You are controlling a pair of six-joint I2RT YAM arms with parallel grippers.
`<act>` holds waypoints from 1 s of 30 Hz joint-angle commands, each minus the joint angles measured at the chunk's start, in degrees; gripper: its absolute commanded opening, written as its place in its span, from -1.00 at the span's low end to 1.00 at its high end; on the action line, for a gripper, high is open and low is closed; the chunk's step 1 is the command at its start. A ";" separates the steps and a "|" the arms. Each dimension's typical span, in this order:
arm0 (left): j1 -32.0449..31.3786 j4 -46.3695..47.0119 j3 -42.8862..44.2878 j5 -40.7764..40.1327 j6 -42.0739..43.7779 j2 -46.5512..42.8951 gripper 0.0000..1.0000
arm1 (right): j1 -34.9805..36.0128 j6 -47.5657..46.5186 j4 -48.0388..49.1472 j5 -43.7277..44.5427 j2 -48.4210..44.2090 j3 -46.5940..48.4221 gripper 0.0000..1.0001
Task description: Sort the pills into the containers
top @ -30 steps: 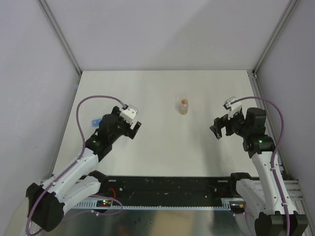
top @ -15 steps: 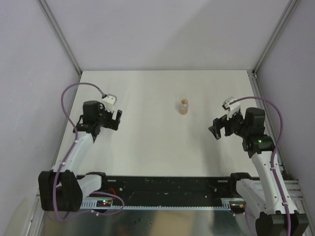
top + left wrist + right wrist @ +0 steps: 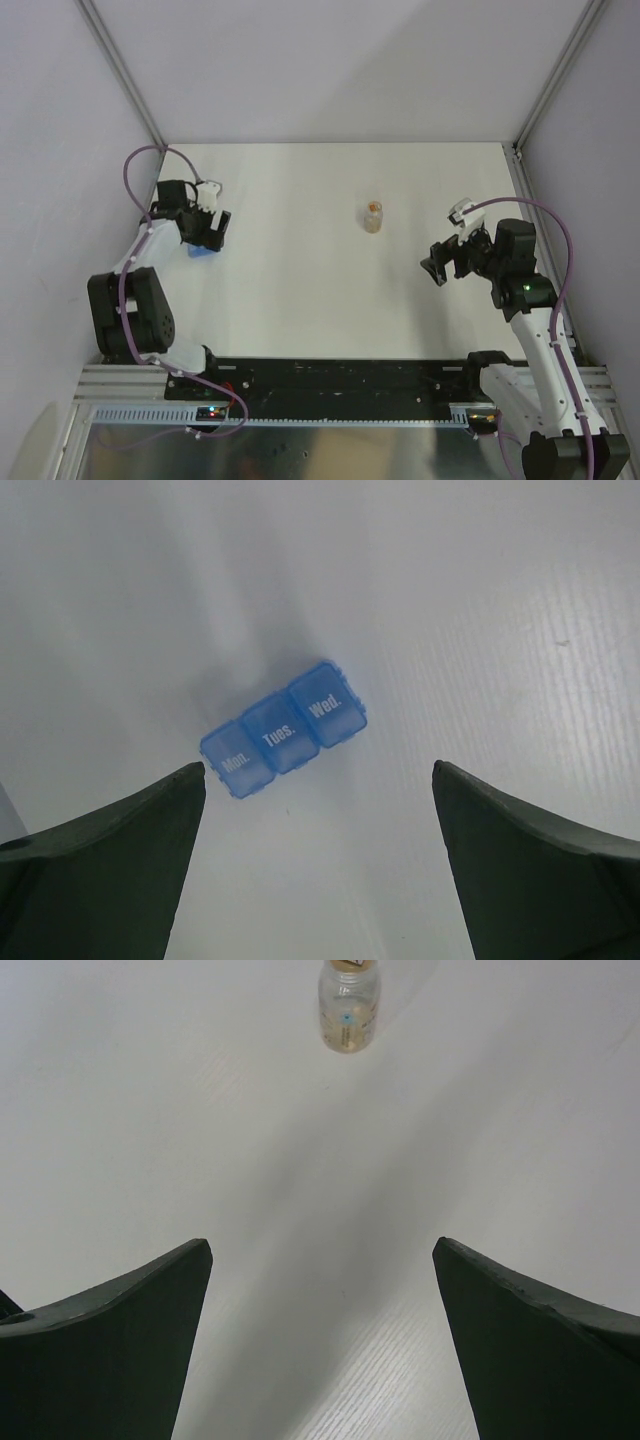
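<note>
The left tool (image 3: pixel 318 768), jaws spread wide, is hovering above the blue containers (image 3: pixel 283 742) lying skewed on the table (image 3: pixel 500 630) near its left edge, so it is probably needing a wrist turn to straddle the strip's narrow width squarely.

A robotics lab test cell: a bare white table (image 3: pixel 320 310) is boxed in by plain pale wall panels (image 3: pixel 330 60) on aluminium frame struts (image 3: pixel 122 75). A left arm (image 3: pixel 125 300) and a right arm (image 3: pixel 540 330) are mounted by a slotted metal rail (image 3: pixel 330 412).

Left hand (image 3: pixel 211 228) newly above containers (image 3: pixel 283 729)
</note>
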 commanded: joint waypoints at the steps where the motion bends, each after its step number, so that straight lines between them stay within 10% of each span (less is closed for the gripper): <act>1: 0.58 -4.83 6.36 -1.24 5.21 5.21 0.97 | 0.78 -0.59 0.22 -1.18 -1.02 0.14 0.99; 30: -0.07 -25.75 24.11 -1.69 27.74 24.80 0.87 | 1.54 -0.63 -0.55 -0.94 0.18 0.79 0.99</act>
